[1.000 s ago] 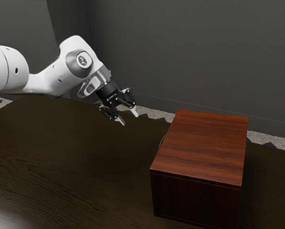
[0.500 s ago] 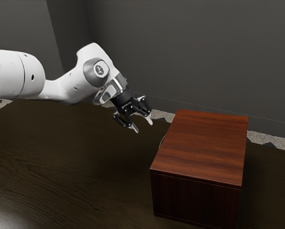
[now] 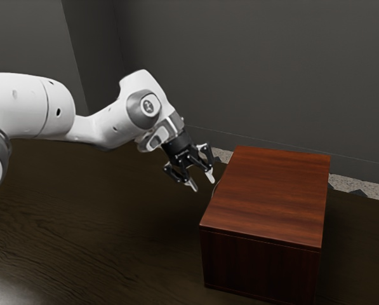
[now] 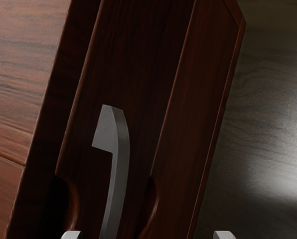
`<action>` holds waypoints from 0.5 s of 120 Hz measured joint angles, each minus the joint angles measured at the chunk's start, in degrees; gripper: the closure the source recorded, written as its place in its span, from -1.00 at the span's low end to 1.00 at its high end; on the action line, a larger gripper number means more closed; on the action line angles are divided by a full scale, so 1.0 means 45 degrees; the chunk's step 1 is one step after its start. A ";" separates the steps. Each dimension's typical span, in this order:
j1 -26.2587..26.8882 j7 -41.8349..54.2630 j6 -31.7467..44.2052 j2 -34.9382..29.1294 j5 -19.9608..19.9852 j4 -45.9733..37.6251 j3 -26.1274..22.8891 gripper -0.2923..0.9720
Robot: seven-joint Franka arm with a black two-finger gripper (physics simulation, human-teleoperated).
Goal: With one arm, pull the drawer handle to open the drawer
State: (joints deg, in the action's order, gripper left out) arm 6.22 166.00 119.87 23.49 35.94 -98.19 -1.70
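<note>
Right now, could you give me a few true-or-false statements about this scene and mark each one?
1. The gripper is open. True.
2. The gripper is shut on the handle. False: its fingers stand apart and have not closed on it.
3. The cabinet stands on a dark table. True.
4. The handle is black. False: it is grey.
5. The arm reaches in from the exterior view's left. True.
</note>
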 joint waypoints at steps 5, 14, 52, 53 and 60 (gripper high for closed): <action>0.0034 0.0000 0.0019 0.0029 0.0000 0.0008 0.0002 0.10; 0.0199 0.0000 0.0073 0.0084 -0.0001 0.0037 -0.0004 0.15; 0.0213 0.0004 0.0355 0.0472 0.0067 0.0068 -0.0003 0.45; 0.0204 0.0002 0.0361 0.0464 0.0064 0.0066 -0.0004 0.47; 0.0081 0.0002 0.0388 0.0384 0.0042 0.0031 -0.0010 0.54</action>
State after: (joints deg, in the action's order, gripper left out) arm 6.58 166.01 121.62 25.21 36.13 -98.05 -1.75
